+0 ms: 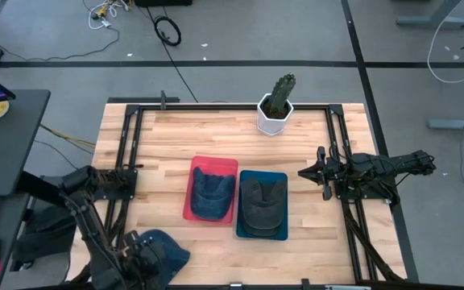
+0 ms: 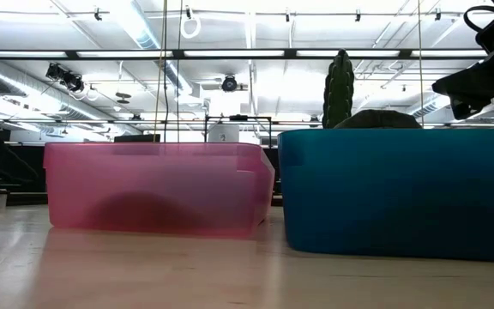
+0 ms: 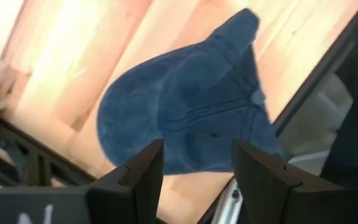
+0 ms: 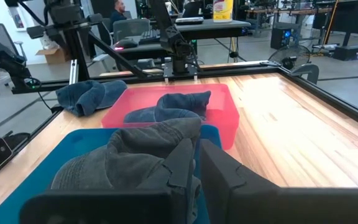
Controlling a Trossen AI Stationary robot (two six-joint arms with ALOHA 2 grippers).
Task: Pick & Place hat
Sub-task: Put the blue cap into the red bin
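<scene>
A blue cap [image 1: 166, 248] lies on the wood at the table's near left corner; in the left wrist view the blue cap [image 3: 185, 118] reaches out to the metal frame at the edge. My left gripper [image 3: 197, 163] hovers over it, open, one finger on either side of the cap's near part, touching nothing. A second blue cap [image 1: 213, 192] sits in the red bin [image 1: 196, 211]. A dark grey cap [image 1: 263, 201] fills the blue bin [image 1: 280, 234]. My right gripper [image 1: 306, 172] waits shut at the table's right, level, pointing left toward the bins.
A cactus in a white pot [image 1: 276, 106] stands at the table's far edge, behind the bins. Black frame rails [image 1: 341, 145] run along the table's sides. Bare wood lies between the red bin and the left rail. The bins [image 2: 401, 193] stand side by side.
</scene>
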